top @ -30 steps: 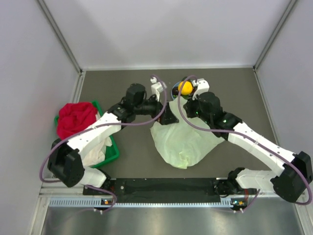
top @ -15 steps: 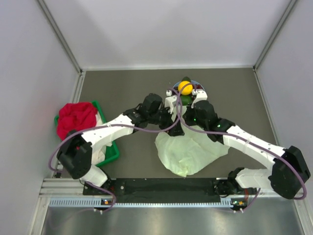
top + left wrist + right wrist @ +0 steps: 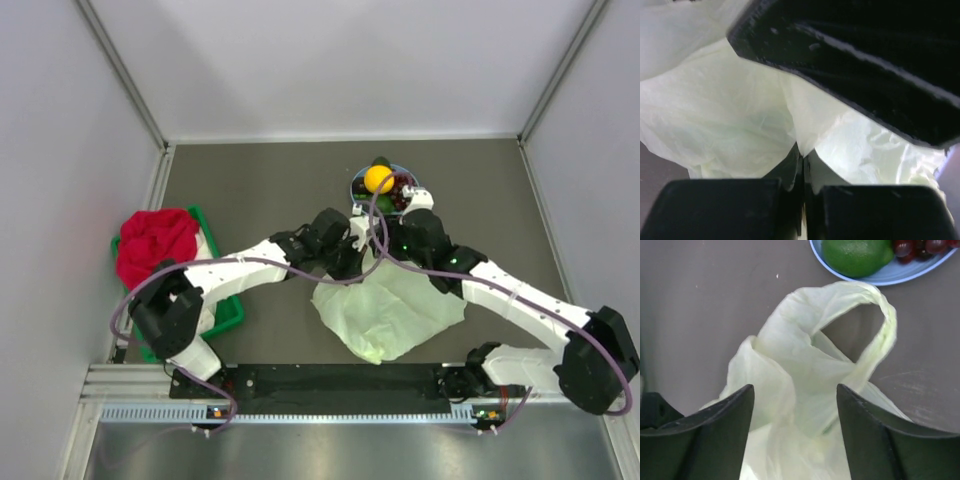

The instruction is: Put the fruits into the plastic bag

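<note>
Orange (image 3: pixel 378 179), grapes (image 3: pixel 401 189) and green fruit (image 3: pixel 855 254) sit on the plate (image 3: pixel 912 274) at the far side of the counter (image 3: pixel 250 180). The bag (image 3: pixel 388 312) lies just on the near side of it, handle loop (image 3: pixel 884 325) reaching toward the plate. Your right end effector (image 3: pixel 794 390) is spread wide astride that loop, gripping nothing, and is the nearer one; the fruit lies straight ahead of it. Left end effector (image 3: pixel 802 167) is pinched tight on a fold of bag film. Likely next: open the mouth toward the plate.

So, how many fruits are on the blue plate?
At least 5 visible: orange citrus at the far side of the plate, red grapes right of it, dark fruit left of it, dark green fruit behind it, green fruit at the near rim. Others may be hidden.
</note>
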{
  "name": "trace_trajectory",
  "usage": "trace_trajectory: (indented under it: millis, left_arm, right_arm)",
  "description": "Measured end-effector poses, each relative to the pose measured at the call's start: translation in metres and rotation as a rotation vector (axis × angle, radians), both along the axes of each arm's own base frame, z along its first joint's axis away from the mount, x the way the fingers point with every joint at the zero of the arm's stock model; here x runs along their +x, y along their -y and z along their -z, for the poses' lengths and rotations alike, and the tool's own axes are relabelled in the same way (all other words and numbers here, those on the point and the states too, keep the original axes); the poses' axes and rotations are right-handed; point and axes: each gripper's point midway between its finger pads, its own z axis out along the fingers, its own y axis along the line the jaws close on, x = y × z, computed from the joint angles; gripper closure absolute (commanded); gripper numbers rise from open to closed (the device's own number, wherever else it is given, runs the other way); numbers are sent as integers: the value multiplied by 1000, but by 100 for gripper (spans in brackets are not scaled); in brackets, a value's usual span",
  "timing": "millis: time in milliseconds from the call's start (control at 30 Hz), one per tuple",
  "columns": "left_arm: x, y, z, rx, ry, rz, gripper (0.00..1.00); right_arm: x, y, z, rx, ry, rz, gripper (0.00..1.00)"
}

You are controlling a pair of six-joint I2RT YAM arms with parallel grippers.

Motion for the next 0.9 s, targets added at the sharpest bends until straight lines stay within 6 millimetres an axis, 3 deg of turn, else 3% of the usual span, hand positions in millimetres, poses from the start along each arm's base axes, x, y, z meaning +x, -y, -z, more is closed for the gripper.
trace_trajectory:
  millis: [100, 267, 367, 500, 633, 900]
  left_arm:
    - [-2, -3, -2, 33, 94, -37, 100]
    - [-44, -12, 0, -16, 215, -5, 100]
    - [-56, -28, 4, -62, 251, -38, 100]
    - [-53, -40, 7, -99, 284, -106, 100]
    - [-51, -38, 3, -121, 301, -122, 100]
    - [-58, -34, 3, -134, 306, -104, 100]
  right_arm:
    - [-6, 11, -4, -8, -9, 10, 26]
    - [1, 29, -34, 111, 26, 19, 25]
    - [3, 35, -35, 164, 35, 13, 24]
    - [-8, 27, -10, 206, -27, -51, 24]
    - [-14, 15, 23, 224, -114, -99, 24]
    - [-7, -3, 54, 271, -174, -154, 26]
